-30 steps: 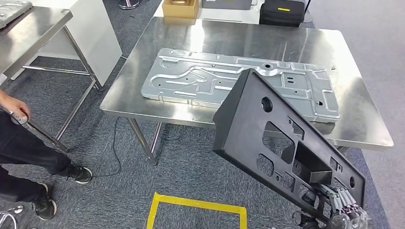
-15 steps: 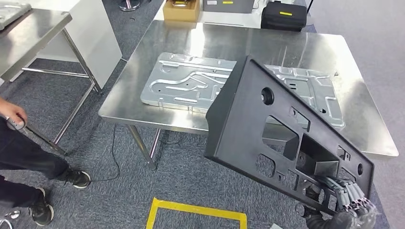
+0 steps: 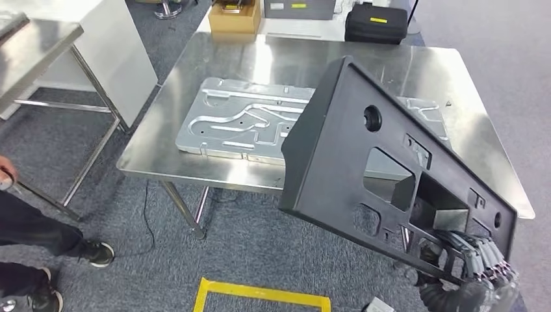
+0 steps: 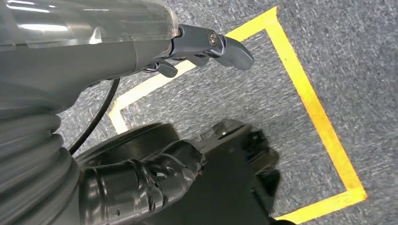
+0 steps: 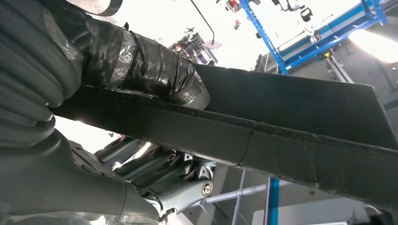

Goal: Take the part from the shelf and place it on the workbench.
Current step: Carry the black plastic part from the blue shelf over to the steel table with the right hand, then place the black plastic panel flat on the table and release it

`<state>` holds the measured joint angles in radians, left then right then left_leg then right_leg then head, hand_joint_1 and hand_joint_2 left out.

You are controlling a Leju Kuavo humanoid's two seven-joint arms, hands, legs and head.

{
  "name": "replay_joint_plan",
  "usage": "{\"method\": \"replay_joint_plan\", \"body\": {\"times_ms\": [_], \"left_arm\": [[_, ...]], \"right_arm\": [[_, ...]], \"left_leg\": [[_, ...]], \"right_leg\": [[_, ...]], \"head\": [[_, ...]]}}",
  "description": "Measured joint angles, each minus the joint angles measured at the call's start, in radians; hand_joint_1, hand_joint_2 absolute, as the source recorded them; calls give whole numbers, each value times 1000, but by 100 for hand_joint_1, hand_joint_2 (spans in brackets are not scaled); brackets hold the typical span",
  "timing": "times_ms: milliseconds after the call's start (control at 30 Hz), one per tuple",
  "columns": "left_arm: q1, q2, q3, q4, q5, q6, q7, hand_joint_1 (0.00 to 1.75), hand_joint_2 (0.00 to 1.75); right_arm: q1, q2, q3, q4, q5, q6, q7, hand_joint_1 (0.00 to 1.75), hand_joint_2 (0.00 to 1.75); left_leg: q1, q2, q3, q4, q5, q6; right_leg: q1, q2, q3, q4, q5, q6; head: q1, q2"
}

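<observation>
- Head view: right hand (image 3: 477,263) grips black part (image 3: 364,162) at its lower end, held tilted above workbench (image 3: 273,58) edge.
- Part appears rigid, bulky; grip cut-out rims.
- Left hand (image 4: 206,44): open and empty.

Your workbench (image 3: 455,84) is largely taken by a stamped metal panel (image 3: 240,123) lying flat across its middle. Bare steel remains along the far edge and the right side. A cardboard box (image 3: 234,16) and black case (image 3: 377,25) stand beyond the far edge. The held black part (image 3: 390,175) screens part of the near edge from you.
</observation>
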<state>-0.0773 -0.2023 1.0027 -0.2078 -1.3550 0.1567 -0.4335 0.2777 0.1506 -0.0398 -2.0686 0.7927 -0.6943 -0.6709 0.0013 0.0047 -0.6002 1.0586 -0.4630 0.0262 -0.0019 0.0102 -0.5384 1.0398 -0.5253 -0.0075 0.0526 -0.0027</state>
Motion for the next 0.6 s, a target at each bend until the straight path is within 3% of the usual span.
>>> {"method": "replay_joint_plan", "body": {"times_ms": [100,167,267,300,333,367,433,467,600], "left_arm": [[0,1,-1,0,0,0,0,0,175],[1,1,-2,0,0,0,0,0,175],[-2,1,-3,0,-1,-1,-1,0,175],[-2,1,-3,0,-1,-1,-1,0,175],[-1,1,-3,0,-2,-2,-1,0,175],[0,1,-4,0,-3,-2,-1,0,175],[0,1,-5,0,-6,-4,-1,0,175],[-2,1,-5,0,-9,-4,-1,0,175],[-13,0,-8,0,-18,-7,0,0,175]], "right_arm": [[-2,-2,2,-2,0,0,0,175,175],[-4,-5,3,-3,0,0,0,175,175],[-7,-10,3,-4,0,0,1,175,175],[-8,-13,4,-3,1,0,2,175,175],[-10,-16,4,-3,3,0,5,175,175],[-15,-20,5,-3,6,0,10,175,175],[-31,-31,12,0,15,0,28,175,175],[-42,-38,17,2,19,0,38,175,175],[-83,-66,41,16,40,0,83,175,175]], "left_leg": [[0,-1,14,-22,-5,8],[6,0,32,-40,-4,17],[7,2,48,-46,-14,26],[7,2,53,-46,-19,26],[7,1,60,-45,-25,25],[8,1,69,-44,-32,22],[9,0,87,-42,-49,12],[8,0,91,-40,-57,5],[6,3,97,-45,-70,-17]], "right_leg": [[0,-3,5,-3,-6,16],[0,-6,-11,44,-32,26],[-8,-7,-120,228,-97,38],[-11,-8,-149,264,-96,41],[-16,-8,-161,262,-73,45],[-20,-8,-152,221,-31,47],[-24,-10,-106,92,51,49],[-22,-11,-85,43,69,45],[-17,-7,-66,6,60,21]], "head": [[-1,0],[2,0],[4,0],[4,0],[4,0],[4,0],[5,0],[5,0],[3,0]]}}
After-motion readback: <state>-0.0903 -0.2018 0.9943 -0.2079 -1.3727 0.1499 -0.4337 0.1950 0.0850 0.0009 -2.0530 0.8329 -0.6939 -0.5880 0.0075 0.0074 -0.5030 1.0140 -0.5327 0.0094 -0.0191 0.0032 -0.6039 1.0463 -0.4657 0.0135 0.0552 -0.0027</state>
